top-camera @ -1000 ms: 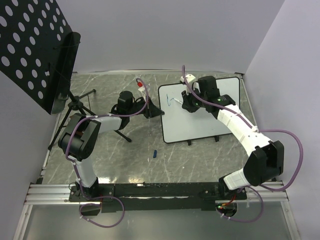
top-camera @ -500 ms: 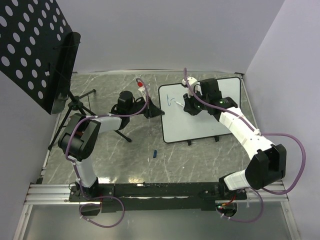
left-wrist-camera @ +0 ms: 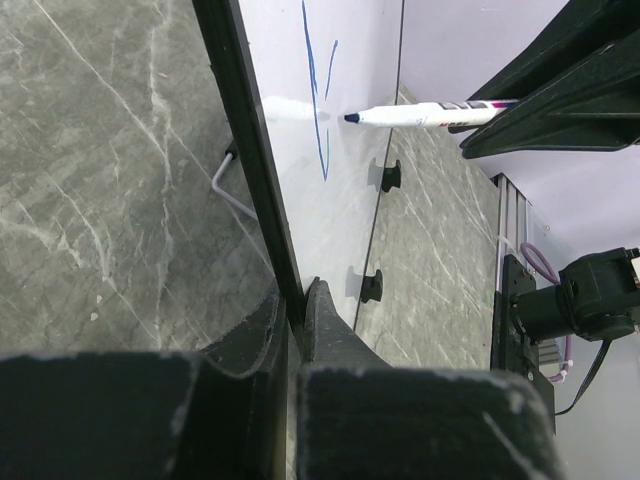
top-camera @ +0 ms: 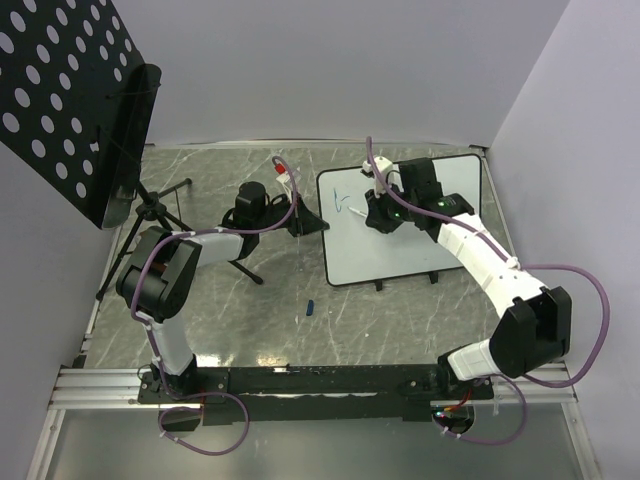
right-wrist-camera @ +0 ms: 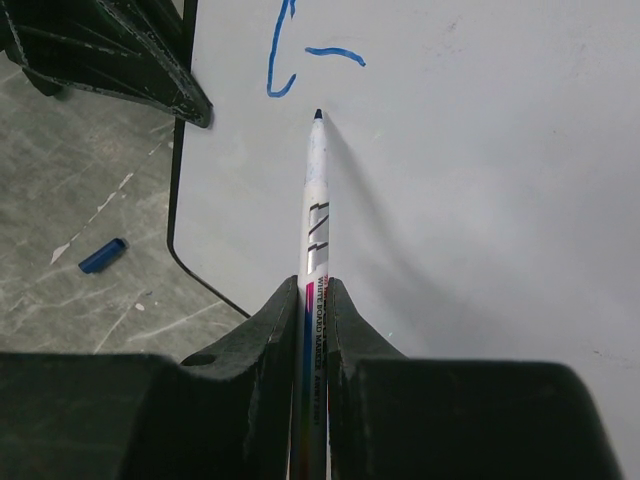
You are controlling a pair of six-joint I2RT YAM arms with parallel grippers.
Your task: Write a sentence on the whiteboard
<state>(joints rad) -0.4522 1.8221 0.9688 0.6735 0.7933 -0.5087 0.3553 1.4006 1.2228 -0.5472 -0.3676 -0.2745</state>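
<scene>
whiteboard marker (right-wrist-camera: 317,200) sat pinched in our right gripper (right-wrist-camera: 312,292), tip at 6 o'clock of the blue strokes (right-wrist-camera: 283,62); our left gripper (left-wrist-camera: 296,300) clamped the rim of the whiteboard (left-wrist-camera: 365,70).

My left arm (top-camera: 175,345) and right arm (top-camera: 480,255) wear white shells over black joints; purple cables (top-camera: 604,305) loop alongside; the fingers (right-wrist-camera: 265,340) are matte black.

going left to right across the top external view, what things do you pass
black perforated panel → left arm's wrist → small blue cap → whiteboard → right arm's elbow
</scene>
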